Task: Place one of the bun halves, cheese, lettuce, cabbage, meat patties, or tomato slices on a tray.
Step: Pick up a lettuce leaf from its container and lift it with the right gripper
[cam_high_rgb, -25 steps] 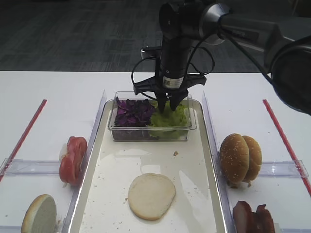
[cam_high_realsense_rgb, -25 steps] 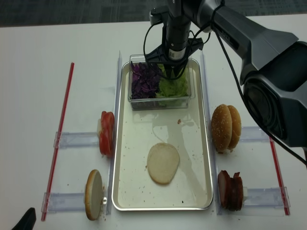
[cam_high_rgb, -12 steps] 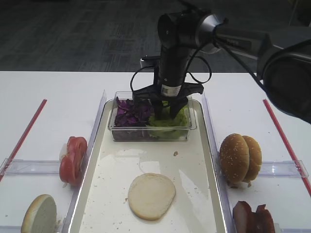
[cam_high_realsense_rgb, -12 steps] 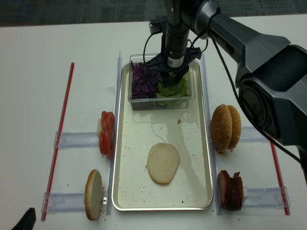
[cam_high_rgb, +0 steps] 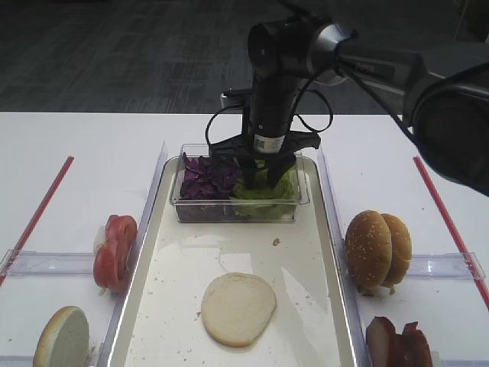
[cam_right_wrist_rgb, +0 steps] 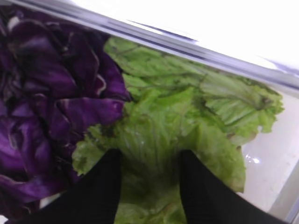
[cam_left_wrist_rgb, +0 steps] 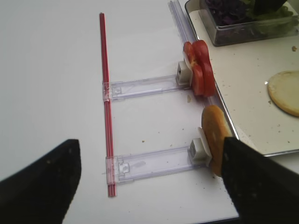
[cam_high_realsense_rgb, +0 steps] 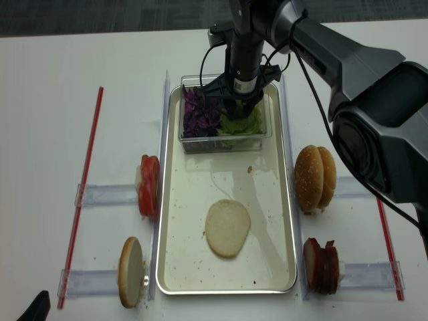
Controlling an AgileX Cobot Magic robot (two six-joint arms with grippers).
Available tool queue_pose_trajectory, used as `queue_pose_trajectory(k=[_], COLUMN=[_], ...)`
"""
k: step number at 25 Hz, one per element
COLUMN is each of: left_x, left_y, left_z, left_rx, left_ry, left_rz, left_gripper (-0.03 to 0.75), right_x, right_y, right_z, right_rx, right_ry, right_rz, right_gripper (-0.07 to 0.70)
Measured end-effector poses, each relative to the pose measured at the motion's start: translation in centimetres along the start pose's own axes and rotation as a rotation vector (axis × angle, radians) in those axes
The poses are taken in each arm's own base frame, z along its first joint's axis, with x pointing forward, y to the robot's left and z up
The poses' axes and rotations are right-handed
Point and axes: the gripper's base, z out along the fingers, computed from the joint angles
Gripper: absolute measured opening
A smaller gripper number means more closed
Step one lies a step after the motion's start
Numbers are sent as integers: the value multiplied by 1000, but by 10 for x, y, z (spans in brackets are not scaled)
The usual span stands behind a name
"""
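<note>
My right gripper reaches down into a small clear box at the far end of the cream tray. Its black fingers stand apart on the crinkly green lettuce, with a fold of leaf between them. Purple cabbage fills the box's left half. A pale bun half lies flat on the tray. My left gripper hovers open over the table at the near left, with nothing between its fingers.
Tomato slices and a bun half stand on edge in clear holders left of the tray. Sesame bun halves and meat patties stand on its right. Red strips border both sides.
The right gripper has sunk a little deeper into the box and its fingers have spread wider over the lettuce. Nothing else has moved.
</note>
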Motion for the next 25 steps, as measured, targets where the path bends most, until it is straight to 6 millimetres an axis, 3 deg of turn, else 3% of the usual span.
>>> queue_pose_trajectory(k=[6,20,25], left_x=[0,0,0], left_y=[0,0,0], left_z=[0,0,0], left_rx=[0,0,0], left_ry=[0,0,0], left_rz=[0,0,0], left_gripper=[565,565,565], right_x=[0,0,0], right_y=[0,-2,-2], right_z=[4,4,4], right_rx=[-2,13,13], right_ry=[9,7,7], right_rz=[2,-18,-28], right_gripper=[320,77,56])
